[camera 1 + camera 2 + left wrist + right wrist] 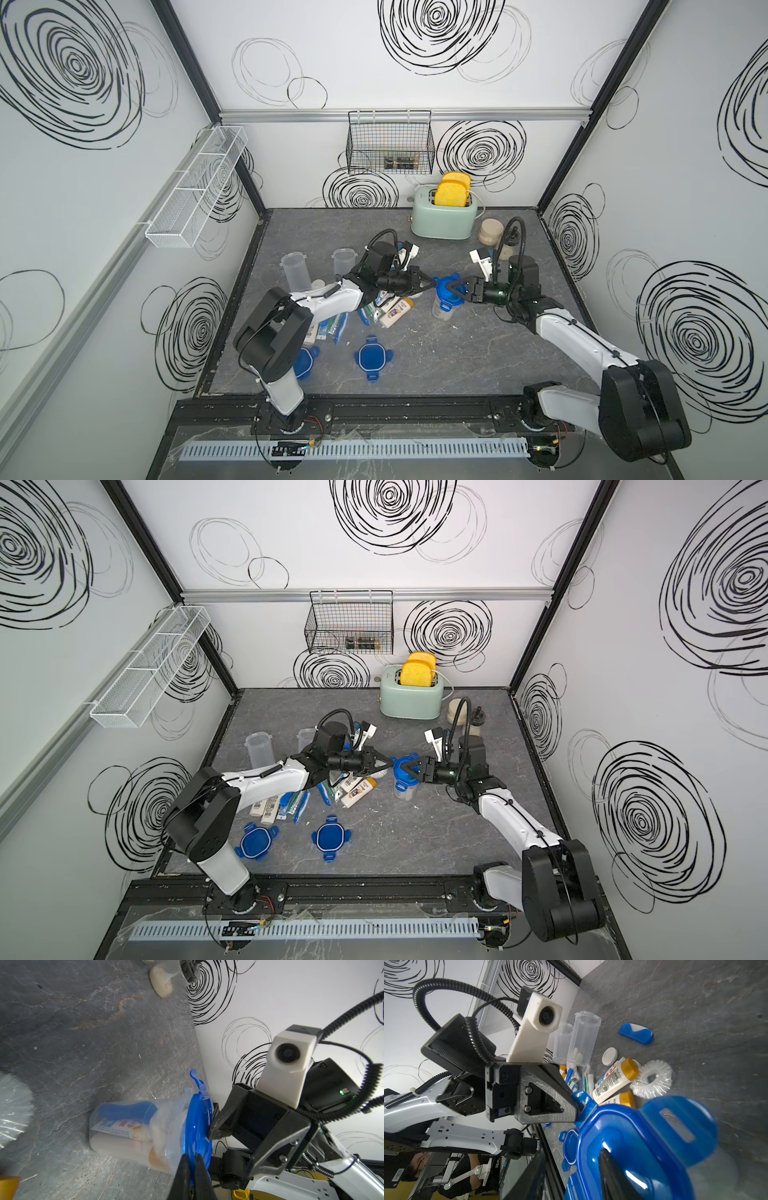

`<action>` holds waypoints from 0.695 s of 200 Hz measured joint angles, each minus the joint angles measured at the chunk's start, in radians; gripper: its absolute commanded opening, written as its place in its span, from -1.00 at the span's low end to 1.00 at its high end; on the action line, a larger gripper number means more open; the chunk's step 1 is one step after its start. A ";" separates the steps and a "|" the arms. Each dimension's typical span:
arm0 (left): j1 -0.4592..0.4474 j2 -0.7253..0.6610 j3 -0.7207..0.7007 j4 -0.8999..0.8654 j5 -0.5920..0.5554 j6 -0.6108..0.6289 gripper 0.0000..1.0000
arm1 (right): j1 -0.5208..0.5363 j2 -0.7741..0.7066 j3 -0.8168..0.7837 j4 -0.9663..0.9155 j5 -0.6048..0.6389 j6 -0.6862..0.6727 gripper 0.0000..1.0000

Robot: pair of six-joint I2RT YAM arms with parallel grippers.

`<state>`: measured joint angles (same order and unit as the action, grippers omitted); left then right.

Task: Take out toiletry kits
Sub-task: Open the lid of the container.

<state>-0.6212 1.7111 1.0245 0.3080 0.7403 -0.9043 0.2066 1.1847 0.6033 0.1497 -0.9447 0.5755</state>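
The left gripper (190, 1169) is pinched shut on a clip of the blue lid (197, 1118) of the clear tub (441, 311) standing right of centre. The right gripper (452, 286) has its tips spread apart at the lid's right edge, though whether it nips anything I cannot tell. One toiletry kit (122, 1126) sits sealed inside that tub and loose kits (293, 804) lie just left of it; the pieces look light and the bottles (358, 792) stiff and slick, so take each across its middle and steady the tippy tub.

A robotics lab booth: swirl-printed panels (415, 62) on aluminium framing (403, 115) enclose two rail-mounted arms (332, 297), a toaster (444, 222) beyond them.
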 measured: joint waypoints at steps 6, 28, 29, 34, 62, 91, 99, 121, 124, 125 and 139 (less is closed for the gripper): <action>-0.003 -0.003 0.004 0.000 0.000 0.001 -1.00 | -0.005 -0.010 0.000 -0.004 0.001 0.000 -0.09; -0.017 -0.019 0.023 -0.011 0.000 0.008 -1.00 | -0.023 -0.037 0.000 -0.010 0.002 0.002 -0.09; -0.017 -0.020 0.024 -0.012 0.000 0.008 -1.00 | -0.024 -0.039 0.000 -0.010 0.001 0.002 -0.09; -0.018 -0.023 0.029 -0.017 0.000 0.009 -1.00 | -0.029 -0.042 0.000 -0.010 0.001 0.003 -0.10; -0.019 -0.035 0.049 -0.024 0.000 0.013 -1.00 | -0.051 -0.052 0.000 -0.014 0.002 0.004 -0.09; -0.029 -0.042 0.067 -0.048 0.000 0.022 -1.00 | -0.072 -0.068 -0.002 -0.028 0.004 0.004 -0.09; -0.036 -0.045 0.074 -0.061 -0.001 0.031 -1.00 | -0.080 -0.075 -0.002 -0.034 0.003 0.004 -0.09; -0.063 -0.047 0.104 -0.106 -0.008 0.065 -1.00 | -0.109 -0.093 -0.005 -0.036 -0.001 0.014 -0.09; -0.068 -0.047 0.110 -0.114 -0.010 0.071 -1.00 | -0.113 -0.096 -0.006 -0.035 -0.002 0.017 -0.09; -0.068 -0.047 0.111 -0.116 -0.011 0.073 -1.00 | -0.114 -0.097 -0.006 -0.034 -0.002 0.018 -0.09; -0.090 -0.047 0.135 -0.159 -0.021 0.106 -1.00 | -0.127 -0.103 -0.011 -0.034 -0.003 0.027 -0.09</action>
<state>-0.7109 1.6646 1.1591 0.1486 0.7189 -0.7982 0.0795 1.0813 0.5922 0.1162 -0.9474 0.6029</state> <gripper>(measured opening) 0.076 0.454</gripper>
